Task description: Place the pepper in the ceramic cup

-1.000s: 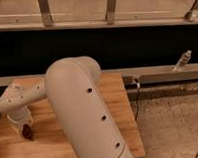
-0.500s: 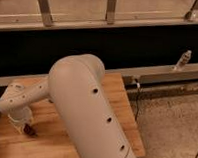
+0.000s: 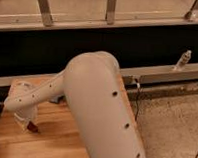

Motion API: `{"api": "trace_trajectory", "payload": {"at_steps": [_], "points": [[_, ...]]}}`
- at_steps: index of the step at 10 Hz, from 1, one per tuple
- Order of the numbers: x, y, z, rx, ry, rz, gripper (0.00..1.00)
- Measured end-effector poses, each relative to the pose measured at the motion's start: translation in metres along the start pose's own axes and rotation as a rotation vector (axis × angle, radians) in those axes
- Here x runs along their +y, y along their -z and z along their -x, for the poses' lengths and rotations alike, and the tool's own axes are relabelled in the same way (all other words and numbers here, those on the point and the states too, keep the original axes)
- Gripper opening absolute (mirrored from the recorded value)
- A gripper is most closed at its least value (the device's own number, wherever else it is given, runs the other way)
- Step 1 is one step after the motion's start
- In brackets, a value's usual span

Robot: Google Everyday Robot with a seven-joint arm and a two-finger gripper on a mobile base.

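My white arm (image 3: 98, 108) reaches across the wooden table (image 3: 54, 141) from the lower right and covers much of it. The gripper (image 3: 25, 120) is at the left side of the table, low over the wood. The pepper (image 3: 33, 126), small and dark red, shows right at the gripper's lower end, close above the table or touching it. It is held. The ceramic cup is hidden or out of view.
A dark shape (image 3: 55, 98) peeks out behind the forearm on the table. A metal ledge (image 3: 158, 74) runs behind the table, with a small pale object (image 3: 183, 60) standing on it at the right. Grey carpet (image 3: 170, 127) lies right of the table's edge.
The gripper and the pepper have shifted slightly to the right and away from the table's front edge. The arm has swung a little with them.
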Motion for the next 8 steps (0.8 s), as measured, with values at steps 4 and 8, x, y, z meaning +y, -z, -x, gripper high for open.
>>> {"api": "trace_trajectory", "payload": {"at_steps": [4,8], "points": [[-0.025,0.067,0.012,-0.171,0.011,-0.070,0.14],[-0.042,0.104,0.032,-0.354,0.058,-0.112,0.14]]}}
